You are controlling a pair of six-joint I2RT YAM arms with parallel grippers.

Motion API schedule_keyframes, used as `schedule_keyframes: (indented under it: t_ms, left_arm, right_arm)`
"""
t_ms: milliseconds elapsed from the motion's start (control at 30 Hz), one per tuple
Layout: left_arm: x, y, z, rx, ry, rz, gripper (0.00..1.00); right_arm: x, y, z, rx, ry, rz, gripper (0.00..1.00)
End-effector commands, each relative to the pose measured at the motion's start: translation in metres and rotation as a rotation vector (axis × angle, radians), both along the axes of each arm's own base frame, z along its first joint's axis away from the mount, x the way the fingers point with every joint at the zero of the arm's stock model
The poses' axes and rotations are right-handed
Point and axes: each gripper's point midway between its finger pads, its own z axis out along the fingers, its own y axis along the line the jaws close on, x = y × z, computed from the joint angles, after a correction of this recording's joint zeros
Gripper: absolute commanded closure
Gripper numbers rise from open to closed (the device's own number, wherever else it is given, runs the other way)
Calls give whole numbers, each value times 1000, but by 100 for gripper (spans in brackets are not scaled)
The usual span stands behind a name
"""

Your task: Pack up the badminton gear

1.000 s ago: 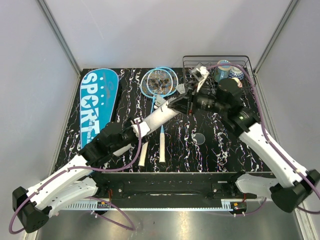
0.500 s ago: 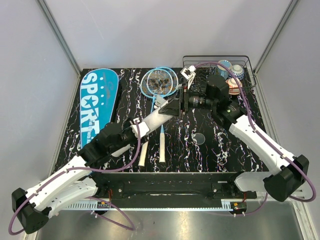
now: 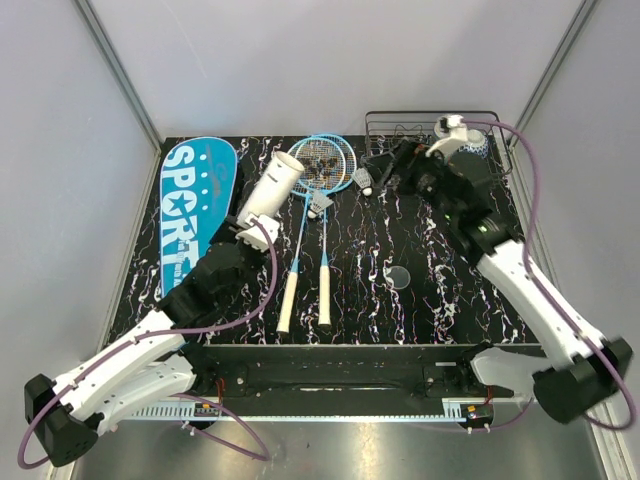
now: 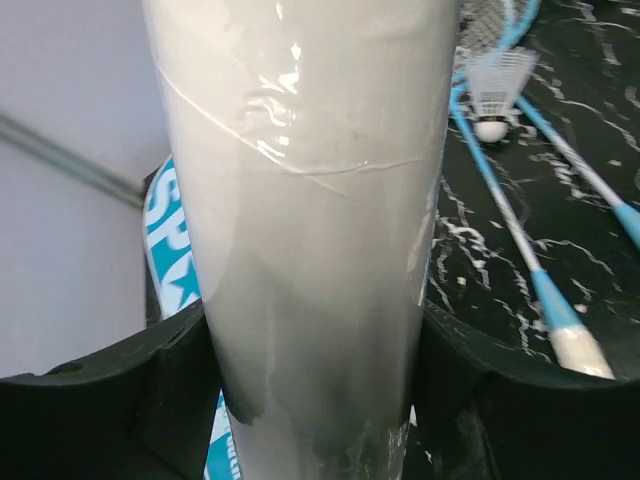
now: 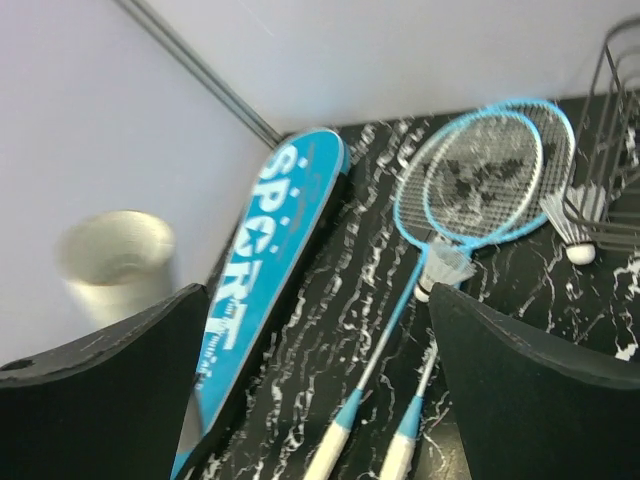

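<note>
Tube [image 3: 273, 184] just swung away, right? A second ago it lay across the middle, mouth at the right gripper [image 5: 318, 300]. Now it's tilted up on the left, beside the bag [image 3: 195, 205].

> Yep, left gripper [image 4: 315, 375] is clamped round its lower end. Right one's backed off toward the rack [image 3: 430, 114], jaws wide apart, empty. My guess is it just put a shuttlecock in the tube.

Two shuttlecocks [image 3: 318, 207] on the table [image 3: 440, 300] by the rackets [image 3: 322, 165], though.

> So more loading to do. The only writing I can read is "SPORT", white on the bag. Tube's just got a small dark mark near its mouth.
</note>
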Motion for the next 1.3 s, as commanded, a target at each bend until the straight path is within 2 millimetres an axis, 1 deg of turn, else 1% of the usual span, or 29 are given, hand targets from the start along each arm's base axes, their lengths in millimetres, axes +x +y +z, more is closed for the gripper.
schedule_keyframes:
  t_ms: [0,33,67,100,133,167,200,233,267,300,333,367,400,433,500,533,567,600,633,667,767,800,867,933,1033,1067,1167,1200,1267]
  left_arm:
    - [9,38,57,-115,-170,240,93]
    - [8,39,58,-115,-173,246,93]
    - [7,41,60,-123,-180,250,93]
    - [6,41,62,-128,-183,241,93]
    - [5,40,67,-149,-201,230,92]
    - [3,38,69,-163,-211,211,92]
    - [2,38,71,-171,-221,203,91]
    - [2,39,71,-169,-226,202,91]
    - [2,40,70,-171,-228,210,91]
    - [1,41,70,-165,-228,212,91]
    - [2,41,70,-166,-228,214,91]
    - [2,40,71,-166,-227,208,91]
    - [2,38,69,-165,-221,202,91]
    - [2,36,68,-163,-217,193,92]
    - [2,33,69,-169,-215,169,92]
    - [2,30,68,-170,-213,160,91]
    - [2,29,69,-173,-213,148,92]
    - [2,28,68,-172,-211,145,92]
    - [2,27,68,-174,-210,139,92]
    - [3,26,67,-174,-209,134,92]
    - [4,23,65,-168,-202,127,93]
    - [4,23,65,-165,-201,125,94]
    - [4,21,63,-164,-195,119,94]
    - [4,20,62,-164,-192,113,94]
    - [4,17,62,-167,-188,100,95]
    - [4,17,63,-167,-188,98,95]
    - [4,18,62,-162,-190,102,95]
    - [4,19,63,-162,-192,105,95]
    - [3,19,63,-163,-194,102,95]
  right_arm:
    - [51,15,-51,-23,96,24,3]
    - [68,27,-82,-48,161,63,3]
    - [75,37,-95,-76,181,109,4]
    - [80,53,-84,-75,165,197,5]
    - [96,67,-120,-107,233,241,9]
    - [99,74,-135,-141,258,284,11]
    - [109,83,-129,-147,233,318,13]
    - [120,92,-165,-190,290,329,15]
    - [122,91,-188,-275,336,338,19]
    - [140,96,-177,-317,301,306,20]
    - [147,102,-215,-378,362,314,20]
    - [148,100,-230,-428,400,320,19]
    - [159,104,-223,-429,378,317,19]
    - [163,106,-246,-452,415,328,19]
    - [169,110,-250,-473,401,343,18]
    - [171,111,-263,-482,416,355,18]
    - [173,114,-261,-493,401,377,18]
    - [170,119,-263,-487,399,413,19]
    - [170,121,-275,-494,418,431,19]
    - [170,123,-275,-499,414,446,20]
    - [162,132,-285,-489,425,510,24]
    - [156,140,-284,-476,417,552,25]
    - [149,146,-290,-485,409,595,27]
    - [141,154,-294,-497,399,625,28]
    - [137,161,-299,-496,398,646,32]
    - [136,163,-299,-492,396,652,38]
    - [134,167,-298,-482,403,660,48]
    - [132,167,-295,-480,402,660,58]
    - [128,166,-293,-479,415,649,69]
